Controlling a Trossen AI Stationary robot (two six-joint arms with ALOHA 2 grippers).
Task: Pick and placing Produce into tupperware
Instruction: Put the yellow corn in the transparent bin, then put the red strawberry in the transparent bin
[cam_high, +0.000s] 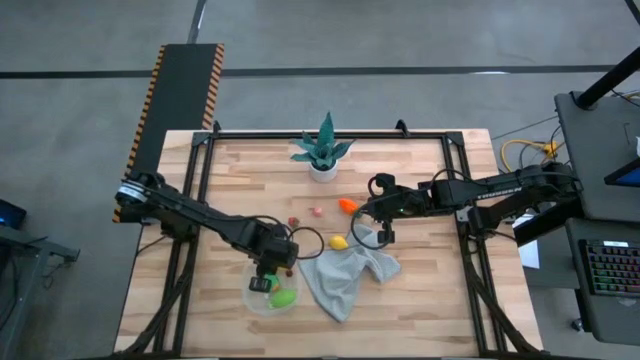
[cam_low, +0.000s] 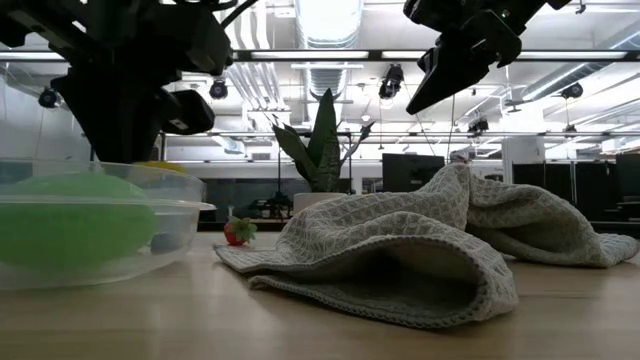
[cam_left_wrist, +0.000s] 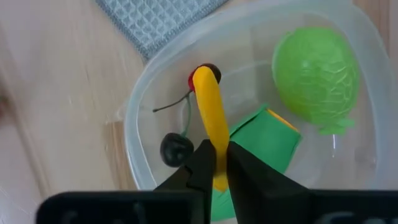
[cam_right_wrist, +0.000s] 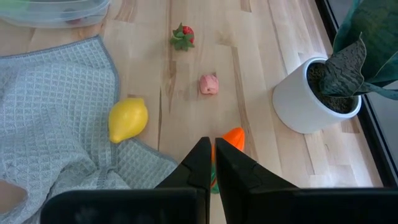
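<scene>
Left end effector (cam_left_wrist: 216, 163) hangs over the tub (cam_left_wrist: 134, 124), clamped on a yellow banana (cam_left_wrist: 210, 112). It looks light, stiff and slippery (best held mid-body). Right end effector (cam_right_wrist: 210, 163), fingers together, is beyond the tub, above a carrot (cam_right_wrist: 233, 138) near a lemon (cam_right_wrist: 128, 119).

Cloth (cam_high: 345, 277): grey waffle-weave, crumpled, on wood tabletop (cam_high: 430, 300) toward front centre; one fold raised, in low view it humps up in two ridges. Plant (cam_high: 322, 148): spiky teal leaves, upright in round white pot (cam_right_wrist: 308, 99), centred near table's back edge, well apart from cloth. Black/yellow hazard-striped panel (cam_high: 180, 95) off table's back-left corner. Keyboard w/ coloured backlit keys (cam_high: 610, 268) on stand at far right.
</scene>
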